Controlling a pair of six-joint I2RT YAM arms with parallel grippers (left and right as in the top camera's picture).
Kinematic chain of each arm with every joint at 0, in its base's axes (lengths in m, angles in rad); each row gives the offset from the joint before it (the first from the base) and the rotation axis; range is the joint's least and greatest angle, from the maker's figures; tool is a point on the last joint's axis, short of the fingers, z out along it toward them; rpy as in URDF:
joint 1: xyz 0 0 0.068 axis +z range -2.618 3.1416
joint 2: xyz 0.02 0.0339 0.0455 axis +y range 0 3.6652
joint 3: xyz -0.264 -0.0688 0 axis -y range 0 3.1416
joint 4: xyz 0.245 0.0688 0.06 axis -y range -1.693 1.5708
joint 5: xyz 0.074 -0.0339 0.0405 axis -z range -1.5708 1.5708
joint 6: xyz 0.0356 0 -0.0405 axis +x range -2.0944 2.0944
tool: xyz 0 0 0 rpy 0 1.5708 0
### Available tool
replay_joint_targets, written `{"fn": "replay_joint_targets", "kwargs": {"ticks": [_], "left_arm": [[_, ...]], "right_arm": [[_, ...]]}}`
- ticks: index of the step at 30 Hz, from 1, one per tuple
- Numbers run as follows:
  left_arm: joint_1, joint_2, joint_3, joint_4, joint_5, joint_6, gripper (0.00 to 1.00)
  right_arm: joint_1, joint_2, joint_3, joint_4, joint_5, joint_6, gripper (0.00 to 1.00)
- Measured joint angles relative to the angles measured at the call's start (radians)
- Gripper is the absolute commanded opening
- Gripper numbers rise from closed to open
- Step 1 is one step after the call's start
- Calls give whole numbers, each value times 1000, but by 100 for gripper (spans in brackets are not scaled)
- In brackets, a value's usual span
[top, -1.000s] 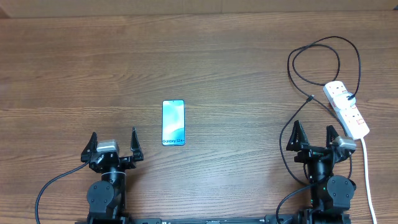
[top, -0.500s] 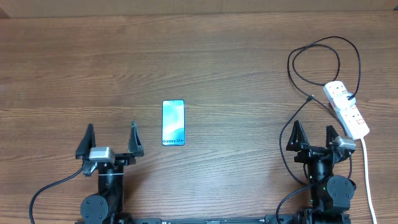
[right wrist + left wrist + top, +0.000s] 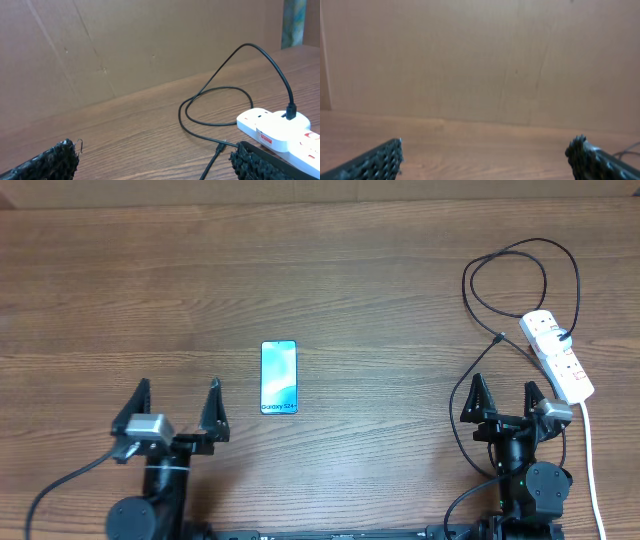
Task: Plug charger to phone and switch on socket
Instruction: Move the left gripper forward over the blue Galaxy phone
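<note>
The charger tip [image 3: 499,337] lies just ahead of the right hand [image 3: 503,388], released and empty. The phone [image 3: 279,377], long axis running away, lies ahead-right of the left hand [image 3: 178,388], likewise released.

A brown wood-grain bench [image 3: 380,280] carries three things. A phone [image 3: 279,377] lies flat and screen up, left of the middle, with its lettering at the near end. Well apart from it, at the right side, a white power strip [image 3: 557,356] lies aslant, and its thick white cord [image 3: 590,460] trails toward the near edge. A thin black charger cable [image 3: 466,283] is plugged in near the strip's far end and loops loosely over the wood, a small connector showing just left of the strip
</note>
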Motion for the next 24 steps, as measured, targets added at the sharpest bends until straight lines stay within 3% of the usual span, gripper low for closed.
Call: {"fn": "replay_joint_targets", "kwargs": {"ticks": [5, 13, 18, 24], "left_arm": [[0, 145, 219, -209, 5, -34, 100], [0, 520, 494, -568, 12, -103, 100], [0, 683, 612, -655, 53, -116, 100], [0, 800, 619, -689, 176, -127, 100]], "right_arm": [[0, 0, 0, 0, 0, 0, 100], [0, 0, 0, 0, 0, 0, 100], [0, 0, 0, 0, 0, 0, 100], [0, 0, 0, 0, 0, 0, 100]]}}
